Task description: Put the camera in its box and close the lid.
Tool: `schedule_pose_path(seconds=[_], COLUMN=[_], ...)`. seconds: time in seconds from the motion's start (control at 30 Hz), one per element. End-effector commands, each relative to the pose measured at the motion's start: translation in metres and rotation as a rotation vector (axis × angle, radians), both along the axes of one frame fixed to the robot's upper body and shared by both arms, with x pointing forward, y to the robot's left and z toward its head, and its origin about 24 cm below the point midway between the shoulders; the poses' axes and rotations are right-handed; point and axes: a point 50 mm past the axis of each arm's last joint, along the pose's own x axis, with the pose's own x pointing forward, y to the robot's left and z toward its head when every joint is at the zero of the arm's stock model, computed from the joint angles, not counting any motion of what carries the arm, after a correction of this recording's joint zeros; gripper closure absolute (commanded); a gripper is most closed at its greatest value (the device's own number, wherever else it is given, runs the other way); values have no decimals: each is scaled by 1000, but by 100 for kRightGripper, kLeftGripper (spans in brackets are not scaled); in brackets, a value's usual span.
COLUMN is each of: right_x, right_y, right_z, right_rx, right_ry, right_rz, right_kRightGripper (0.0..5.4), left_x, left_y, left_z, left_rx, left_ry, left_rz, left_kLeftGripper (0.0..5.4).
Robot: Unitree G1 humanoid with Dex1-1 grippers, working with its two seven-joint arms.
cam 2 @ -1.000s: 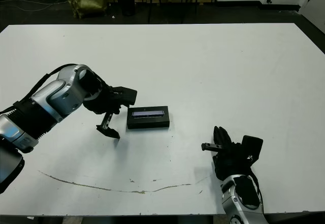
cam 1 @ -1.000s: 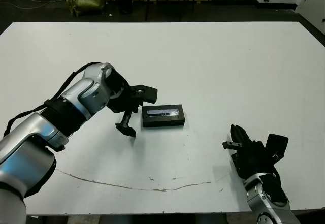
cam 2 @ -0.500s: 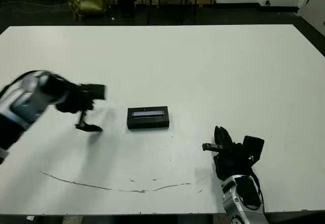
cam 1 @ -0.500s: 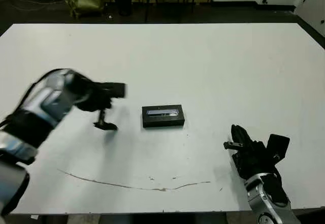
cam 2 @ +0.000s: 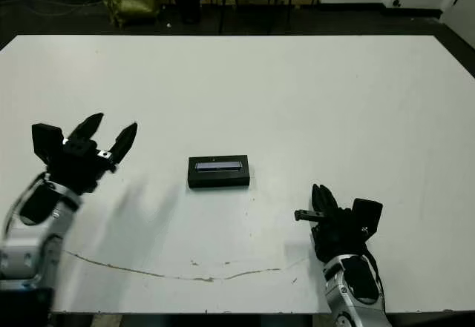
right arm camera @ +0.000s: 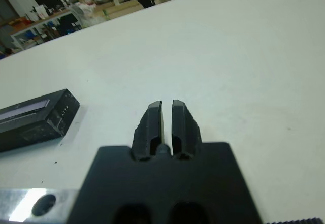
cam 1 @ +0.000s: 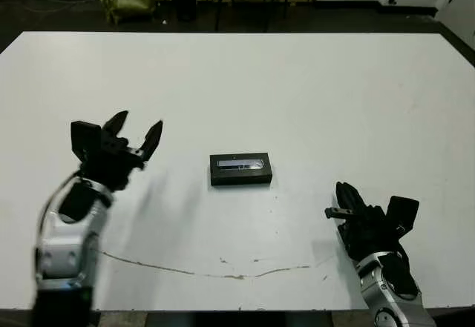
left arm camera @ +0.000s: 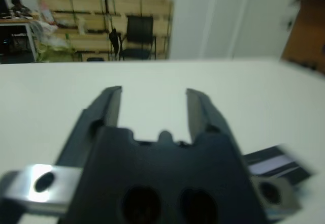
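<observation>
The left tool point(cam 1: 134, 132) was lifted off the desk point(cam 1: 312, 90) at its left side, its two black fingers point(left arm camera: 200, 110) spread wide and holding nothing, while the right tool point(cam 1: 343, 199) sat low near the desk's near right edge with its two fingers point(right arm camera: 155, 120) drawn almost together, a thin gap between them, also empty. Between the two tools, well apart from each, one box point(cam 1: 240, 170) lay flat near the desk's middle with one lid point(cam 2: 218, 166) on top, pale strip up. One thin dark scratch line point(cam 1: 223, 273) ran along the near edge.
</observation>
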Motion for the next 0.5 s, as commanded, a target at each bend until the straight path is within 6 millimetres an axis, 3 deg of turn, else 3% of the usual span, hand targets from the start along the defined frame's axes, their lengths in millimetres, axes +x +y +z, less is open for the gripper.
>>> schedule_pose_path(seconds=[0.03,0.27,0.5], right_x=[-2,-3,-3], right_y=[-4,-2,1], right_z=[-5,-6,-8], right_rx=[-44,-24,-18], right_ry=[3,11,16], right_rz=[14,1,2], right_kRightGripper=[540,540,540], left_x=[-7,-4,5], left_y=[-24,-60,-90], left_z=[-1,6,8], left_rx=[-34,-20,-27], left_ry=[63,108,189], left_rz=[-13,-62,-103], left_kLeftGripper=[368,538,538])
